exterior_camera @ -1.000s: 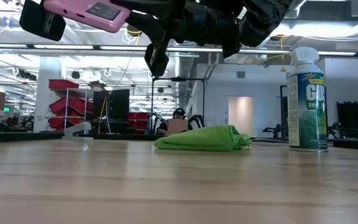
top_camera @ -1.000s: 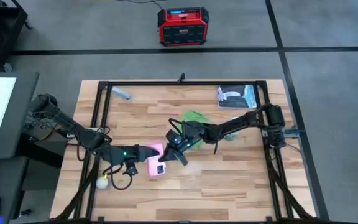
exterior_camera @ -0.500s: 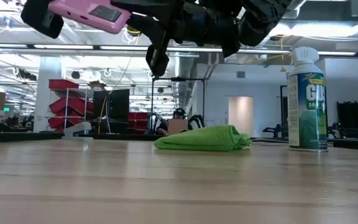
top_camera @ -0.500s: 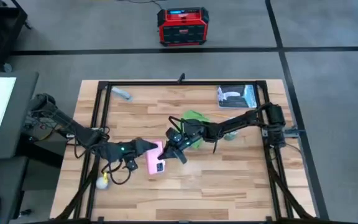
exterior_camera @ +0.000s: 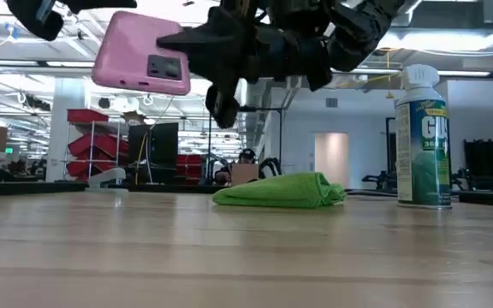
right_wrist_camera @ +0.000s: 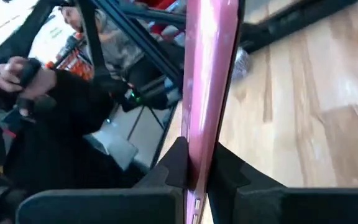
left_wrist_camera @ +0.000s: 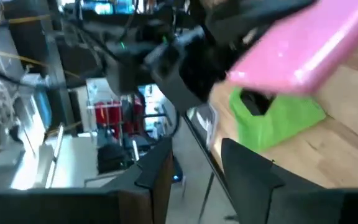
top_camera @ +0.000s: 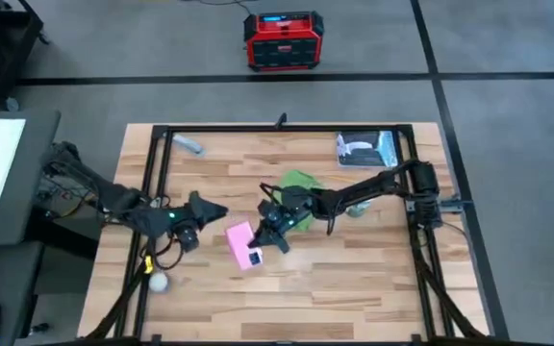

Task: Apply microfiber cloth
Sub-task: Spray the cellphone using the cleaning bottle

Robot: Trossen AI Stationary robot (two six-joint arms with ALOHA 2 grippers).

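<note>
Wooden bench (top_camera: 354, 279), broad bare planks near front edge. High view: right pincer (top_camera: 263, 234) clamped on pink phone (top_camera: 243, 245); microfiber cloth (top_camera: 301, 183) behind it; left pincer (top_camera: 212, 209) apart, empty. Low view: cloth lies bunched beside spray can (exterior_camera: 423, 137).

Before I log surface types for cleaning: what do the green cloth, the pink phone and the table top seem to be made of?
The microfiber cloth looks like soft matte fabric; it lies in rumpled folds. The pink phone, held in the right gripper, looks like smooth plastic or a silicone case with a faint sheen; which one is unclear. The table top appears to be light wood planks with visible grain and seams.
</note>
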